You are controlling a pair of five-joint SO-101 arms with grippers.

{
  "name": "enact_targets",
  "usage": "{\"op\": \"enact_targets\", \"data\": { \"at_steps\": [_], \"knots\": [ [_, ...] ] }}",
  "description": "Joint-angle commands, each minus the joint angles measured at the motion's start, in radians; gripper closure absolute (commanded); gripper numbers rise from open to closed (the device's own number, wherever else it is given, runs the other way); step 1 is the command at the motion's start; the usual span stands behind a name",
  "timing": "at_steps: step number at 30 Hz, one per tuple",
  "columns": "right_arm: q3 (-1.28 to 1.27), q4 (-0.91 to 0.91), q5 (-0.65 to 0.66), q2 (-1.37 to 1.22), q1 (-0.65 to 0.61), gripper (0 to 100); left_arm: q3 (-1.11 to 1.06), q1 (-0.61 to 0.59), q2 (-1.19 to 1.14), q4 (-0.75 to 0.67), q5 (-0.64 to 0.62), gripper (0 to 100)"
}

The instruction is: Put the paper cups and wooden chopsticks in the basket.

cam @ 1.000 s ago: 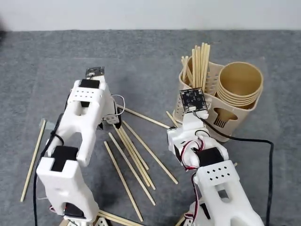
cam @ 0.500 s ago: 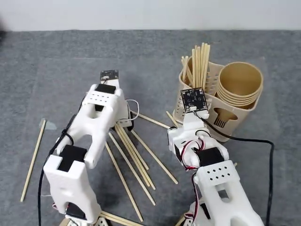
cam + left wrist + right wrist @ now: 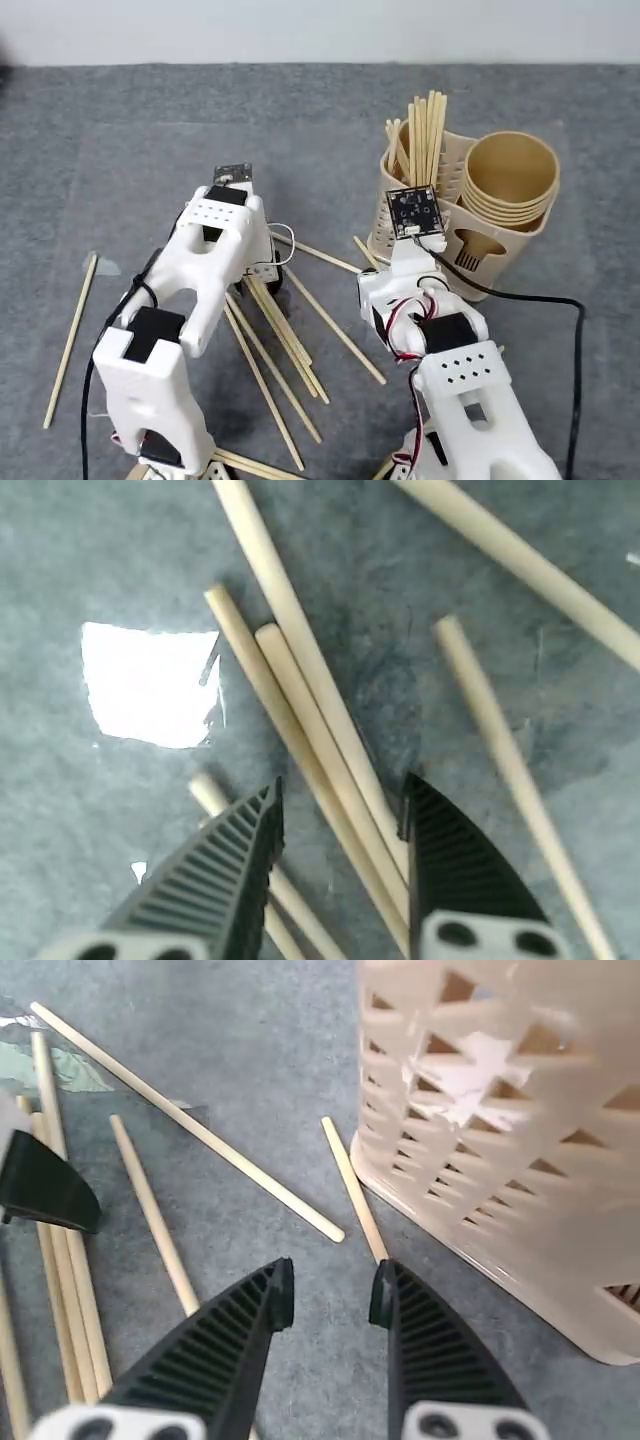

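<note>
left pincer (image 3: pixel 342 792) apart — astride loose chopsticks (image 3: pixel 291 630) | right pincer (image 3: pixel 332 1288) apart — near basket (image 3: pixel 480 1160) wall

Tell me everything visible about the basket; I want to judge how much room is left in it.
The basket is beige, plastic-looking, standing upright on the grey mat. Its walls are a slotted lattice, with a larger cutout in front. One compartment holds wooden chopsticks standing on end, the other a nested stack of paper cups. A loose chopstick lies close to its base, and the right claw hovers open just short of it.
</note>
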State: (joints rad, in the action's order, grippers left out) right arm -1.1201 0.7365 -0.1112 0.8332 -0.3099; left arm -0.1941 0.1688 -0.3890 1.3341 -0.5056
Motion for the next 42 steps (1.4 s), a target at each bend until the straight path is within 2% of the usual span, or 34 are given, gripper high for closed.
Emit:
{"op": "enact_targets", "data": {
  "at_steps": [1,11,17,30,42],
  "knots": [
    [0.006,-0.008,-0.003,0.033,0.008,85.2,-0.005,-0.006,0.003,0.018,-0.008,82],
    [0.006,-0.008,-0.003,0.033,0.008,85.2,-0.010,0.003,0.000,0.011,-0.009,83],
    [0.008,-0.007,-0.003,0.035,0.008,85.3,-0.024,0.003,0.000,-0.060,-0.011,99],
    [0.008,-0.005,-0.003,0.035,0.010,85.4,-0.010,0.000,0.017,-0.055,-0.008,99],
    [0.005,0.028,0.041,0.067,0.010,85.4,0.328,-0.006,0.017,0.287,0.018,99]
  ]
}}
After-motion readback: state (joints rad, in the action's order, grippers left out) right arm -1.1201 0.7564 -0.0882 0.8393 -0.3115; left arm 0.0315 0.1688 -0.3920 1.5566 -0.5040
